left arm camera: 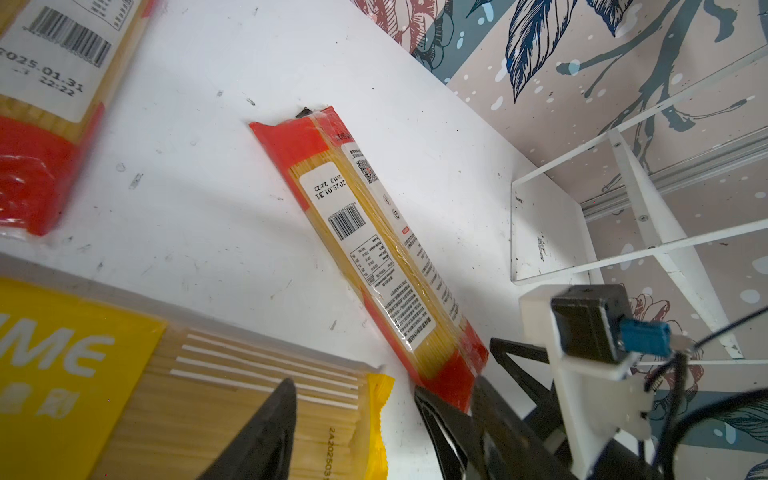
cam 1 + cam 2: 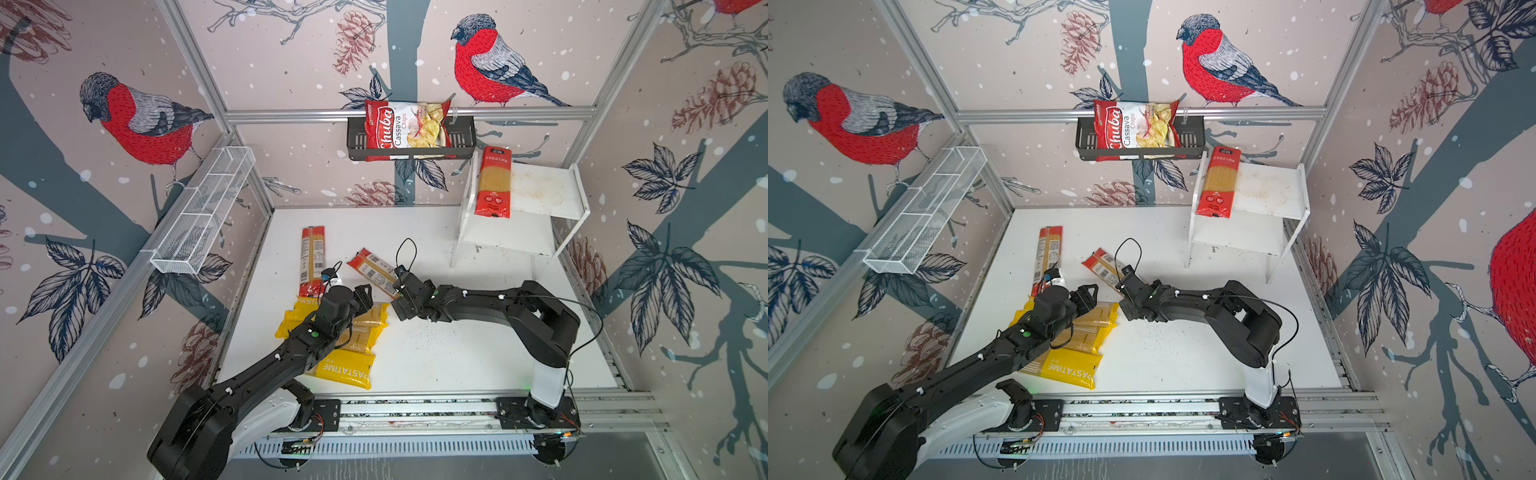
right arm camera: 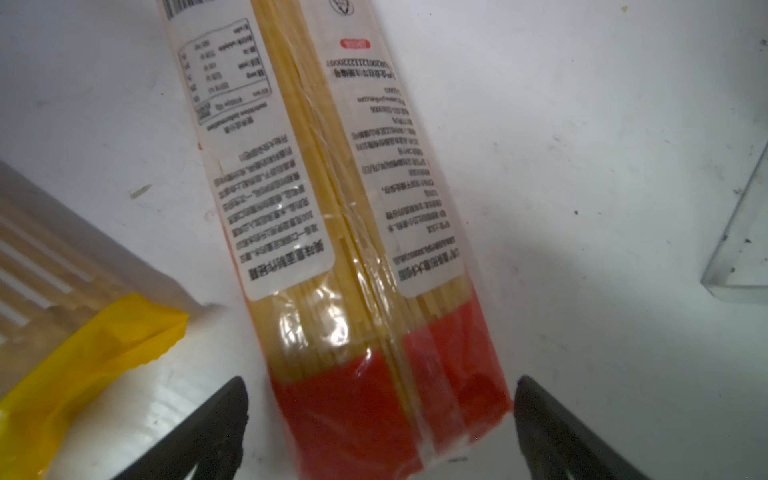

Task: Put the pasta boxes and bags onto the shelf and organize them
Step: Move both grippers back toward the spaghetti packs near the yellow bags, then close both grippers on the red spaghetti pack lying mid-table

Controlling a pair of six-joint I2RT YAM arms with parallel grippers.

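Note:
One red pasta packet lies on the top board of the white shelf at the back right. A second red packet lies flat on the table. A third red packet lies slanted at mid-table. My right gripper is open, one finger on each side of this packet's red end, not touching it. Yellow PASTATIME packets lie together under my left arm. My left gripper hangs open over their far end, holding nothing.
A Chuba cassava chips bag stands in the black slotted basket on the back wall. A long white wire basket hangs on the left wall. The shelf's lower board is bare. The two grippers sit close together.

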